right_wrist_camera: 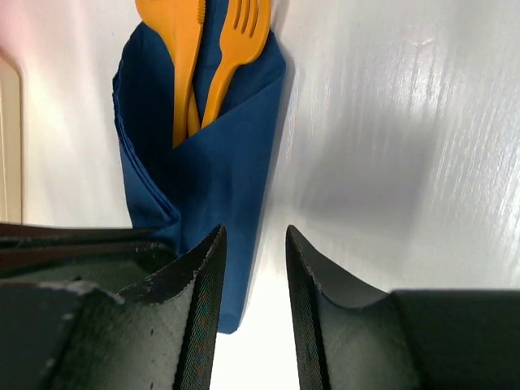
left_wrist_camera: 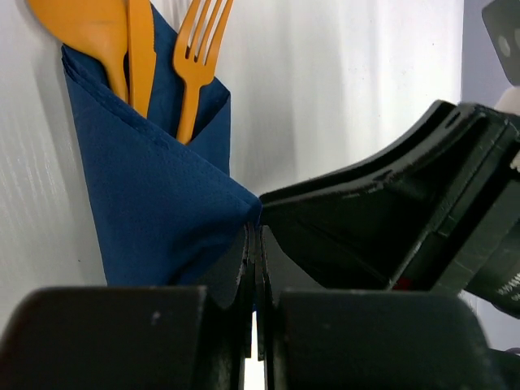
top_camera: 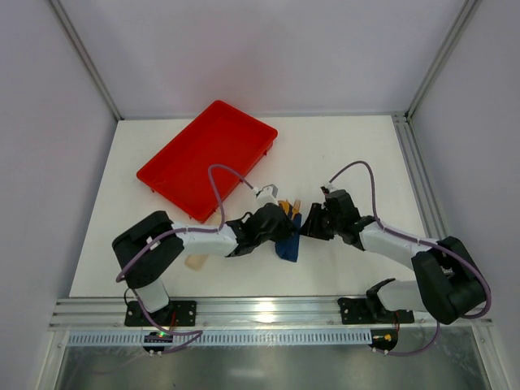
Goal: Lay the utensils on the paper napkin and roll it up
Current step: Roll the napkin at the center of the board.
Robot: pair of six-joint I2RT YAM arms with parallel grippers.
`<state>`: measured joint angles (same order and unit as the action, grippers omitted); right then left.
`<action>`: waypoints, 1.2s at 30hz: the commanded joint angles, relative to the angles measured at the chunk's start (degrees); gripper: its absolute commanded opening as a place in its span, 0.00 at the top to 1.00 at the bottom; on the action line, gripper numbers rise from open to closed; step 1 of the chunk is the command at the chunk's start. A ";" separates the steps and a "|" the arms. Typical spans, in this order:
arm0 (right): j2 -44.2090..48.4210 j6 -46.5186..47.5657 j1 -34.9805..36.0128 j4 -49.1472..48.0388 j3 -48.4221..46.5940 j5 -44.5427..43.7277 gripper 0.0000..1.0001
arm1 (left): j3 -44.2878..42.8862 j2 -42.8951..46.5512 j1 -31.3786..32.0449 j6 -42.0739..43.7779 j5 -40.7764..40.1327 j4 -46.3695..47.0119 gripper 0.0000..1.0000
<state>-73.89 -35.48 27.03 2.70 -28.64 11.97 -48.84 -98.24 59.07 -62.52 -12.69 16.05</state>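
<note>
The navy paper napkin [left_wrist_camera: 154, 211] lies folded into a narrow wrap around the lower ends of the orange utensils [left_wrist_camera: 130, 49]: a spoon, a knife and a fork [left_wrist_camera: 199, 57] stick out of its top. In the top view the napkin [top_camera: 287, 248] lies between both grippers, with the utensils [top_camera: 288, 207] pointing away. My left gripper [left_wrist_camera: 253, 231] is shut, pinching the napkin's folded right corner. My right gripper [right_wrist_camera: 253, 236] is open just beside the napkin's [right_wrist_camera: 211, 187] right edge, touching nothing, close against the left gripper [top_camera: 284, 230].
A red tray [top_camera: 207, 158] sits at the back left. A pale beige flat strip [top_camera: 195, 262] lies by the left arm, and its edge shows in the right wrist view [right_wrist_camera: 8, 138]. The right gripper's black body [left_wrist_camera: 390, 219] fills the left wrist view's right side.
</note>
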 commanded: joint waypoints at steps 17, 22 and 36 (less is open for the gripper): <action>-7.50 -4.86 -0.48 -15.97 1.13 4.12 0.92 | 1.20 -2.31 1.40 4.25 5.57 12.60 1.00; -8.03 -5.30 -0.48 -16.58 1.22 4.73 0.94 | 1.03 -3.19 1.40 3.72 6.27 13.30 1.00; -4.26 -2.66 -0.48 -11.24 1.13 3.07 0.84 | 0.59 -1.26 0.70 1.70 3.03 6.45 1.00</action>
<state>-81.38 -39.33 26.41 -8.49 -26.98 15.81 -47.75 -101.38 59.90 -60.27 -8.40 24.73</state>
